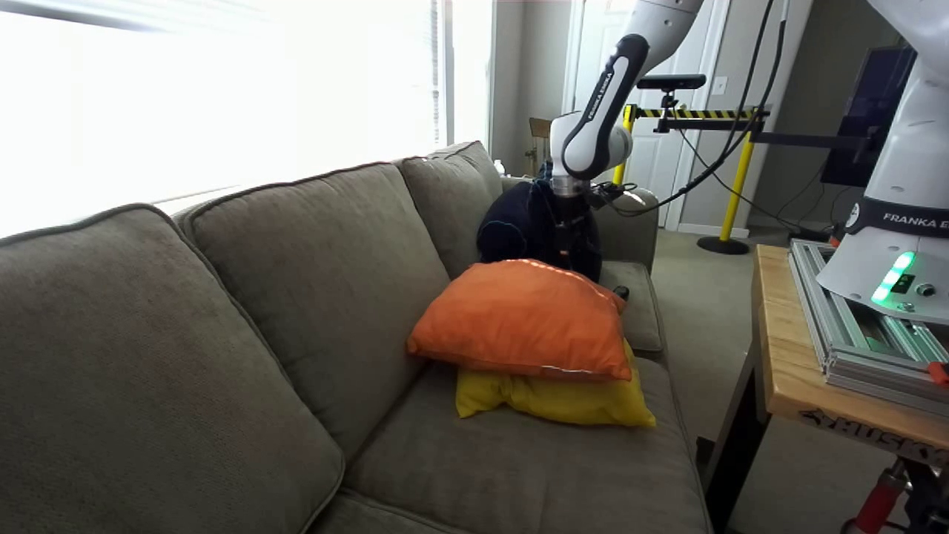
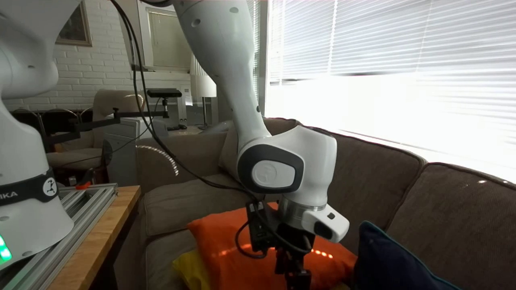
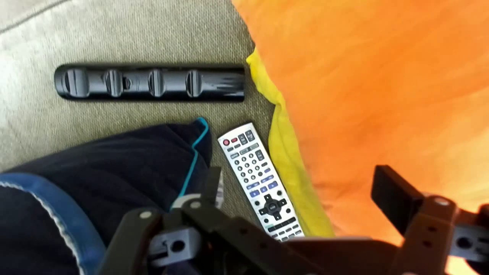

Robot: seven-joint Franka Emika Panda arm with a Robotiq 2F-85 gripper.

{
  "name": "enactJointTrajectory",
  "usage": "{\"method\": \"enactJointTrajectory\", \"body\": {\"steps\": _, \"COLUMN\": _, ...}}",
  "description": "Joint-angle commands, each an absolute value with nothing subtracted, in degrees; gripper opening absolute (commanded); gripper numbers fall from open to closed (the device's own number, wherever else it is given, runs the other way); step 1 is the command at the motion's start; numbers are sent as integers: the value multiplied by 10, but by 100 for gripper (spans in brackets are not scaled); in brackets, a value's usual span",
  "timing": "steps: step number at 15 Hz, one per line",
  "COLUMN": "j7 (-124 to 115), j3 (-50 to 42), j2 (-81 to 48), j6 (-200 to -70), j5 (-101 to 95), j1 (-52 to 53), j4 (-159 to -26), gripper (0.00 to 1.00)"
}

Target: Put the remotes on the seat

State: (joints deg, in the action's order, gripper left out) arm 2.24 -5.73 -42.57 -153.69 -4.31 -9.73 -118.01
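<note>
- In both exterior views: the gripper (image 1: 566, 241) near a plump orange pillow (image 1: 519, 319).
- Wrist view: jaws wide apart, holding nothing; slim pale remote (image 3: 261, 183) on the woven seat (image 3: 153, 38) below their gap, ridged dark remote (image 3: 149, 83) farther, nearer the seat's edge.

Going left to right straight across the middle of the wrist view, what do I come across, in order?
Grey-green woven-fabric seat, dark navy fabric pillow with turquoise piping, slim silver-white remote with dark buttons, narrow strip of yellow fabric pillow, broad orange fabric pillow.
</note>
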Motion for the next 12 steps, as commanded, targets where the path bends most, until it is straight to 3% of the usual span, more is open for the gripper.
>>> {"method": "enactJointTrajectory", "body": {"steps": 1, "j7": -20, "j3": -70, "j2": -401, "j6": -1586, "j5": 5, "j1": -111, "j4": -1236, "gripper": 100}}
{"method": "enactJointTrajectory", "body": {"steps": 7, "j7": -79, "j3": -114, "j2": -440, "j6": -1677, "j5": 60, "j1": -139, "j4": -1245, "gripper": 100}}
{"method": "enactJointTrajectory", "body": {"steps": 12, "j7": -92, "j3": -85, "j2": -459, "j6": -1623, "j5": 121, "j1": -207, "j4": -1228, "gripper": 100}}
